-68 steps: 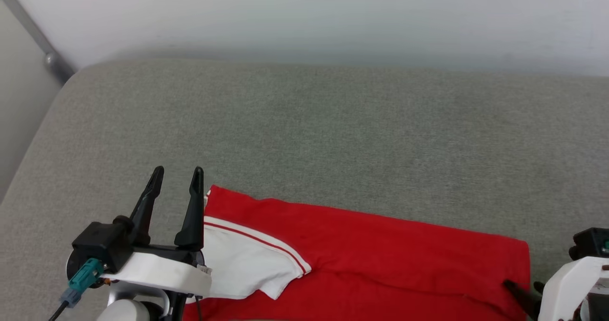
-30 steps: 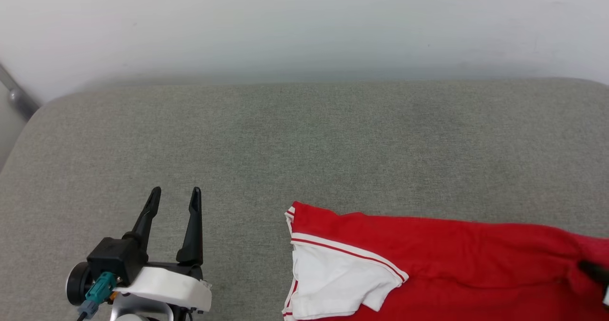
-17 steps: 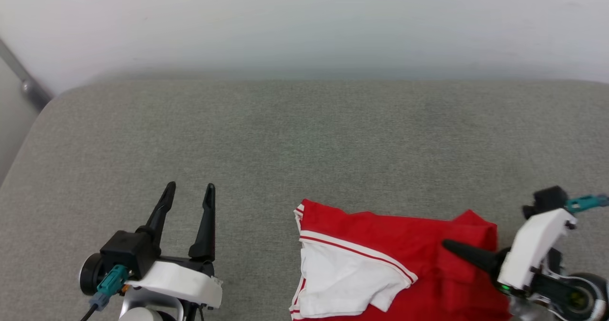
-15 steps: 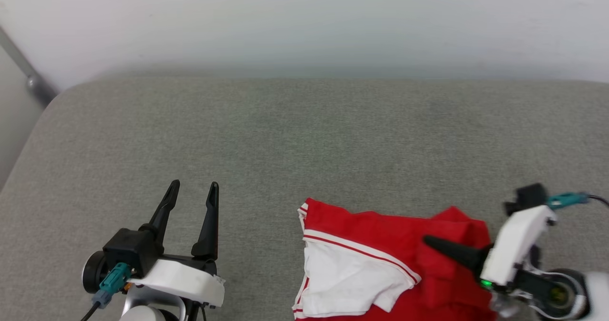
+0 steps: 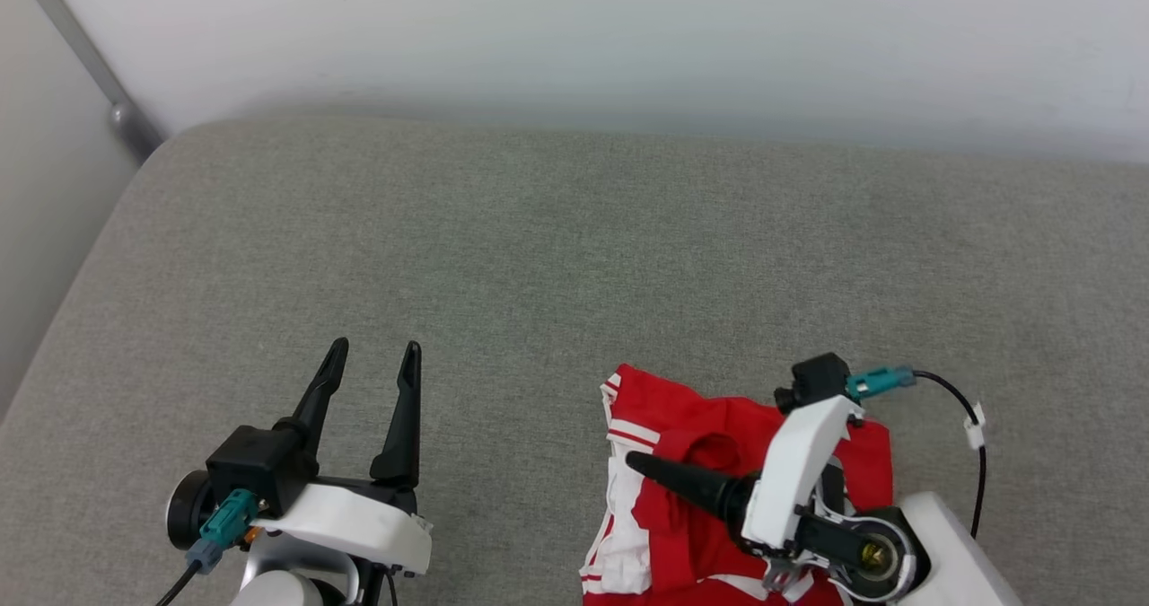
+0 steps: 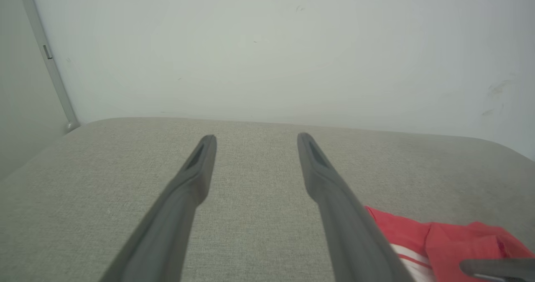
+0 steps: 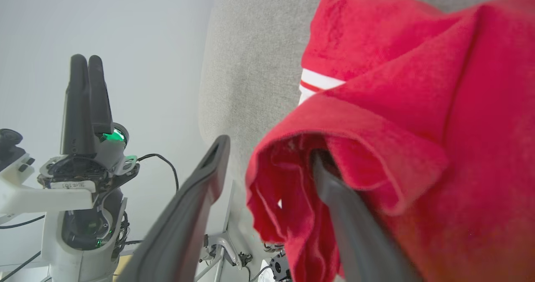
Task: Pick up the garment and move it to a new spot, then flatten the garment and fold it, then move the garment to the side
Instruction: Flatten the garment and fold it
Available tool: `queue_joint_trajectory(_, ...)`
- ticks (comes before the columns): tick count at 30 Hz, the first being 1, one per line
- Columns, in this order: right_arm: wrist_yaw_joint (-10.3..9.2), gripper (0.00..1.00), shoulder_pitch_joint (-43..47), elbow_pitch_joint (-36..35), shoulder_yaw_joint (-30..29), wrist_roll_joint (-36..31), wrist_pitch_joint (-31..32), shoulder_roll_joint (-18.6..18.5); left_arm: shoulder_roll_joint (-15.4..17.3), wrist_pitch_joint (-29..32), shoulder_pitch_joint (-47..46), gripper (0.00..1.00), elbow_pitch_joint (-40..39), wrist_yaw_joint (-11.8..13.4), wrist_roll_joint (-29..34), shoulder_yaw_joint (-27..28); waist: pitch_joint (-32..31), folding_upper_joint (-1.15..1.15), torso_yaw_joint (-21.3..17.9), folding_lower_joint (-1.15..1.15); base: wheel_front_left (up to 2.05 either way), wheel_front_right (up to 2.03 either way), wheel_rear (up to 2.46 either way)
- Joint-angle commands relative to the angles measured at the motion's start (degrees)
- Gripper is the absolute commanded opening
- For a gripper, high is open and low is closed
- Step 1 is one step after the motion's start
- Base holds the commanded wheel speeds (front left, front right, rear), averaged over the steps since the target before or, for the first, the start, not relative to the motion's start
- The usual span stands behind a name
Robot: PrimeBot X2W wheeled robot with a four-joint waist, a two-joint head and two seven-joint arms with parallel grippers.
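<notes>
The garment [image 5: 669,401], a red jersey with white, red-striped sleeve trim, lies bunched into a heap at the front right of the grey cushion. My right gripper [image 5: 651,467] points left over the heap. In the right wrist view its jaws [image 7: 267,150] stand apart, and a red fold of the garment [image 7: 418,85] hangs over the right finger while the left finger is bare. My left gripper [image 5: 372,359] rests open and empty at the front left, well clear of the garment [image 6: 418,232]. Its fingers [image 6: 255,142] point toward the wall.
The grey fabric cushion [image 5: 556,256] spreads wide to the back and left, ending at a pale wall. A metal post [image 5: 85,49] runs down the wall at the far left. A black cable [image 5: 974,426] loops off my right wrist.
My right gripper has swept left across the garment, dragging the right side over and bunching it into a heap, and its jaws have parted. The head camera has shifted. The left gripper stays open.
</notes>
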Motion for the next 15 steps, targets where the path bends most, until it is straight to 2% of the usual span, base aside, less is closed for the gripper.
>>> queue_joint_trajectory(1,0.00,1.00,-1.54,-0.50,1.27,-1.15,-0.60,0.05,-0.14,-0.34,-0.34,1.00,0.26,0.10,-0.27,0.23,0.08,0.00,-0.31,0.00,0.00,0.00,0.00)
queue_joint_trajectory(3,0.00,1.00,-2.13,-2.45,2.72,-2.76,-1.24,-1.06,-0.24,-0.46,-0.09,1.00,0.50,0.18,-0.16,0.31,-0.10,0.00,-0.75,0.00,0.00,0.00,0.00)
queue_joint_trajectory(4,-0.01,1.00,-1.63,-6.88,4.98,-5.41,-2.08,-3.90,-0.36,-0.53,0.26,1.00,0.82,0.38,-0.19,0.44,-0.62,0.00,-1.73,0.00,0.00,0.00,0.00)
queue_joint_trajectory(8,-0.01,1.00,0.57,-12.26,5.33,-13.47,-6.41,-9.85,-0.41,-0.73,0.81,1.00,0.95,0.66,-0.17,0.64,-1.28,0.00,-3.06,0.00,0.00,0.00,0.00)
queue_joint_trajectory(9,-0.01,1.00,1.81,-13.21,3.34,-20.39,-9.92,-12.74,-0.31,-0.80,1.27,1.00,0.92,0.89,-0.17,0.89,-1.76,0.00,-3.81,0.00,0.00,0.00,0.00)
queue_joint_trajectory(15,-0.01,1.00,7.93,-14.78,-8.39,-36.83,-18.35,-15.12,0.20,-0.91,2.45,1.00,0.97,1.63,0.07,1.57,-2.89,0.00,-5.66,0.00,0.00,0.00,0.00)
